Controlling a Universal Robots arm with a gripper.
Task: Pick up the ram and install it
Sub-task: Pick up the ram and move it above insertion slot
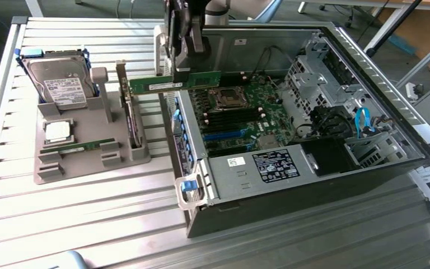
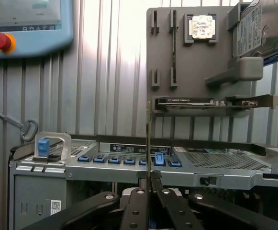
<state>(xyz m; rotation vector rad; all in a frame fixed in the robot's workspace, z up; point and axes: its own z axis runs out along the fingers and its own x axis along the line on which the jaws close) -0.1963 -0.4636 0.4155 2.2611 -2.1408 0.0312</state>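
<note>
Gripper (image 1: 187, 77) clamped on the ram (image 1: 154, 85), above the open computer case (image 1: 290, 196) rim. Case label (image 1: 276, 166) text illegible.

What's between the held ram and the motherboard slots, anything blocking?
Nothing visible. The tool holds the ram above the open case's side wall. The memory slots beside the processor socket look bare, with no cable across them.
</note>
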